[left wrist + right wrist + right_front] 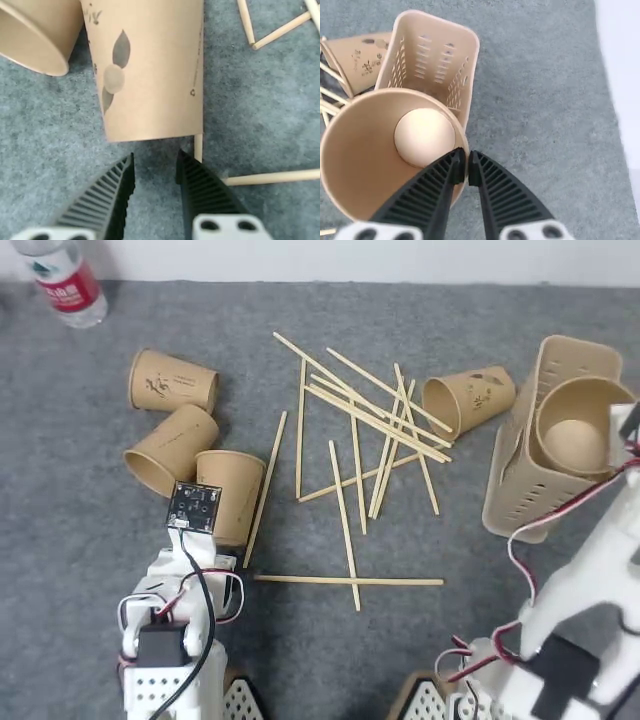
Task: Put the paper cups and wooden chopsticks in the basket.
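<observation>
**Step in hand:** right pincer [466, 157] pinching the rim of the held cup [370, 165], open end toward the wrist. The basket [437, 22] lies just beyond and beneath its tips. Judged best: lower until the cup's base sits inside the walls, then let go, or it may tip out

**Left pincer** [155, 160]: spread, holding nothing. A lying cup [150, 70] is just ahead of its tips, with one chopstick [198, 147] beside that cup

**Count:**
- paper cups [185, 440]: five, four of them lying on the table
- chopsticks [346, 510]: about twelve, crossed, exact count uncertain
- basket: one
- bottle [65, 280]: one
</observation>
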